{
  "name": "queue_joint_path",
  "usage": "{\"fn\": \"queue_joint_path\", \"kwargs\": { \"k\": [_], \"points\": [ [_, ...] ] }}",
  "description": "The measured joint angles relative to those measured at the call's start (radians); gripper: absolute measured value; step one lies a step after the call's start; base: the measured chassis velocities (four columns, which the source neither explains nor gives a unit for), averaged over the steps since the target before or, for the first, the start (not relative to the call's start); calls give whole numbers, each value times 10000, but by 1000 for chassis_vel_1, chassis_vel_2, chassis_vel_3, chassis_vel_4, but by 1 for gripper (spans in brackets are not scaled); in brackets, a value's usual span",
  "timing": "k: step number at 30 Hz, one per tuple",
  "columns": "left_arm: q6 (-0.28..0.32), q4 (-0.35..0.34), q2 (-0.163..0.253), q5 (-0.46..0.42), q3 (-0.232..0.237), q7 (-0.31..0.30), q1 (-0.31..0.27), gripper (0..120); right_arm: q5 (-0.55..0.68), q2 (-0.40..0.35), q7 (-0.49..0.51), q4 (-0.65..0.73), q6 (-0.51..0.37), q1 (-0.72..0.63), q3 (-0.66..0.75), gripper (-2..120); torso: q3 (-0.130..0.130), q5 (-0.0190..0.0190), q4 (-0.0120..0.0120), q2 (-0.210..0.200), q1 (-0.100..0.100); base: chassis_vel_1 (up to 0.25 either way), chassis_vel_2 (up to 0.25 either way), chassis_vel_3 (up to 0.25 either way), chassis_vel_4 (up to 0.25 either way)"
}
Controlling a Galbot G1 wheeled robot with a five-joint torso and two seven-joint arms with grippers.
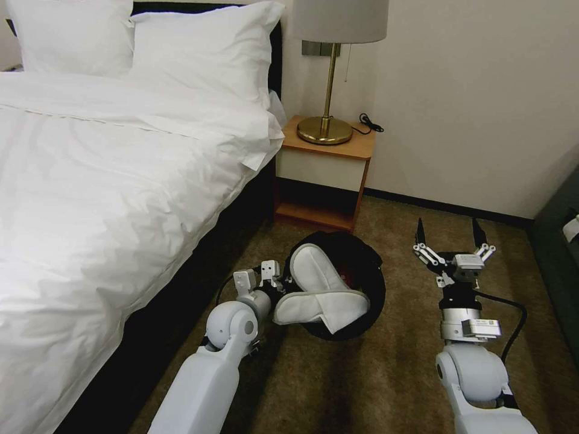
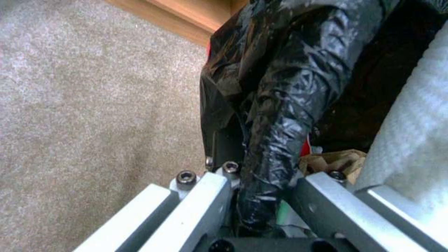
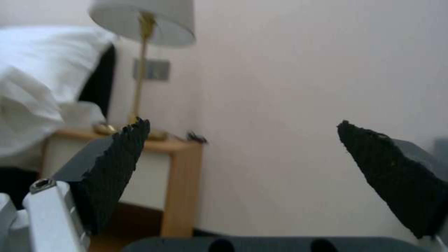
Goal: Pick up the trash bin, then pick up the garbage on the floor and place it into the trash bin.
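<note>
Carpet (image 1: 386,374), left gripper (image 2: 261,196) seemingly clamping trash bin (image 1: 362,271)

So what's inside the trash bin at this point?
Two white slippers fill the top of the trash bin, held by the left gripper. Brown paper and something red show; the rest is covered.

White bed (image 1: 108,181), brass lamp (image 1: 329,72) on nightstand (image 1: 322,163), perhaps a cable.
</note>
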Motion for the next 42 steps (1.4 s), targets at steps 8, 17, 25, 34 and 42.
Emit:
{"fn": "queue_joint_path", "kwargs": {
  "k": [8,17,25,34,42],
  "points": [
    [-6,-87,-54,-16,2,5,-71,0,118,156,142,-890,58,28,216,100,1,0,1,0,0,0,0,0,0],
    [-9,-88,-161,-28,90,3,-149,0,12,318,145,-1267,234,-27,337,100,0,-1,0,0,0,0,0,0,0],
    [-11,0,-265,-29,174,1,-209,0,-58,386,141,-1317,293,-27,373,100,0,0,0,0,0,0,0,0,0],
    [-15,61,-386,-10,238,-3,-222,0,-62,378,127,-1295,352,-63,446,100,0,0,0,0,0,0,0,0,0],
    [-17,103,-481,15,326,-13,-223,0,-74,399,111,-1263,386,-64,470,100,0,-1,0,0,0,0,0,0,0]
  ]
}}
